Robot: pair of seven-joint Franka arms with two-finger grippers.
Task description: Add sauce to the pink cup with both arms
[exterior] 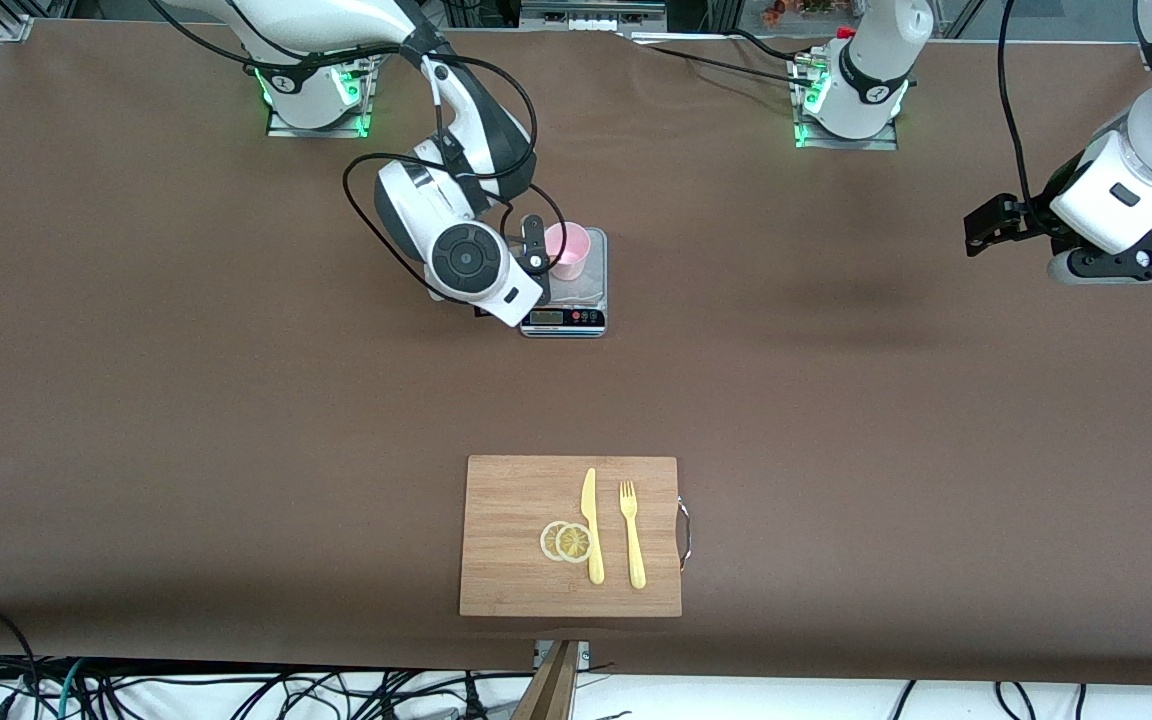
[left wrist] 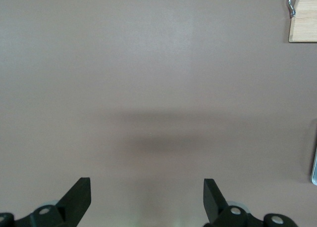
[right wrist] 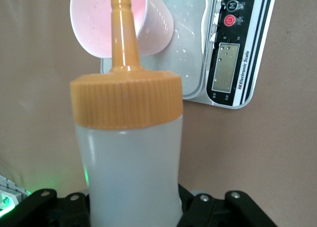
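The pink cup (exterior: 568,249), small, pale and round, stands upright on a grey scale (exterior: 576,300) just above the frame's centre. The sauce (right wrist: 130,153), a whitish squeeze bottle with orange cap, points its nozzle into the cup's mouth.

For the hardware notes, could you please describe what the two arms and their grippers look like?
Both arms are glossy white with black joints and loose black cables. The right arm carries a round black disc on its wrist; the left arm has a small dark slot. Bases glow green. The left gripper has black wedge-shaped fingers.
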